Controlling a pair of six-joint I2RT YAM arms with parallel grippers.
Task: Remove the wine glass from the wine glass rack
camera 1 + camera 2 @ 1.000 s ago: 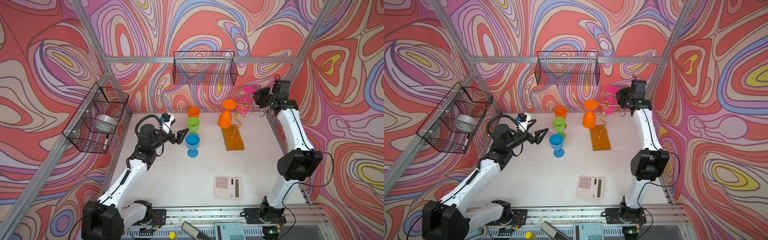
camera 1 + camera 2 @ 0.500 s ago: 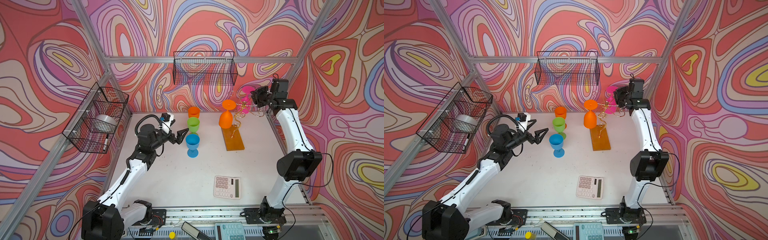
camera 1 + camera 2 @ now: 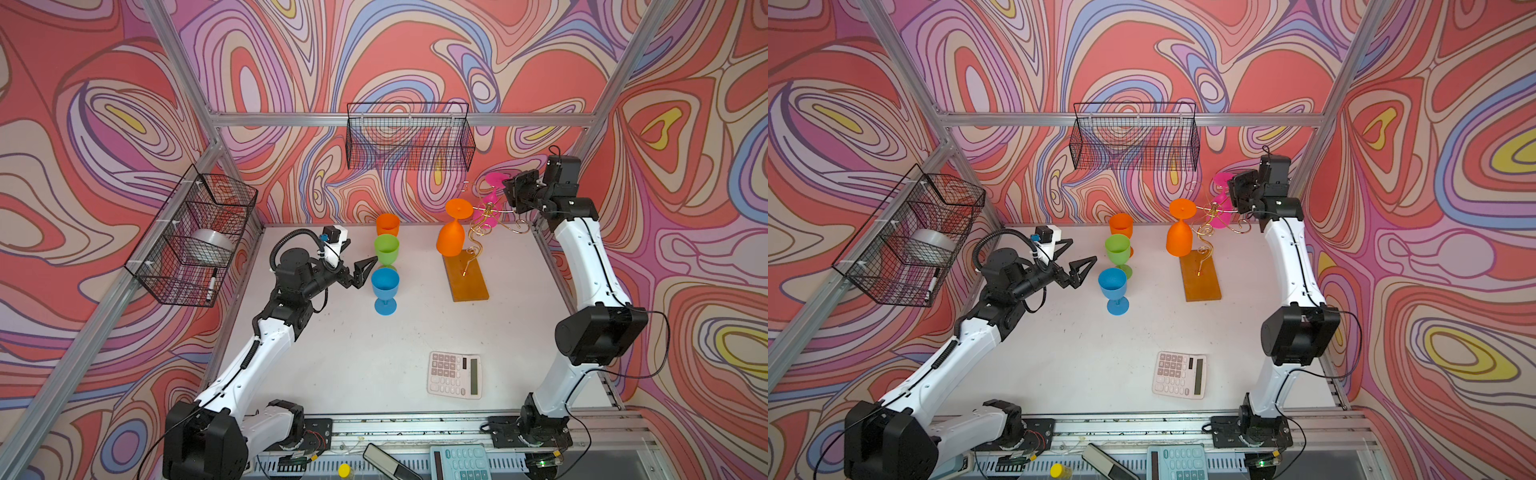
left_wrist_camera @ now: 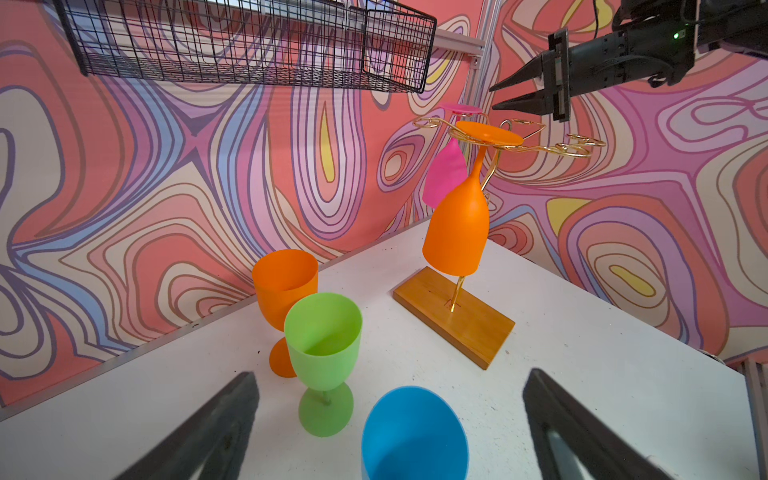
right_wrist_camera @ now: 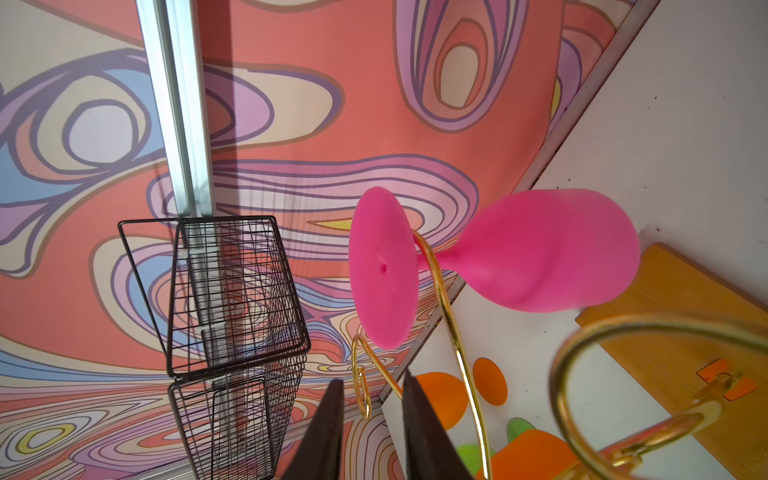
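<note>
Removal is not yet accomplished. Two glasses hang upside down by their feet from the curled arms of the wine glass rack (image 3: 467, 276): the pink wine glass (image 5: 540, 253) on the side nearer the back wall, and an orange hanging glass (image 3: 451, 239) on the side facing the left arm. A blue glass (image 3: 385, 286), a green glass (image 3: 386, 249) and an orange standing glass (image 3: 387, 224) are set upright in a row on the table (image 3: 374, 353), well apart from the rack.

The pink wine glass is judged to be the next item, since the right gripper (image 4: 498, 97) is positioned near its foot, just above the rack arms. The jaws are set narrowly apart; nothing is held and no contact is shown. Grasping, lifting clear of the wire and setting down are left to do.

The left gripper (image 3: 1083, 250) is spread fully wide beside the blue glass and is empty.
</note>
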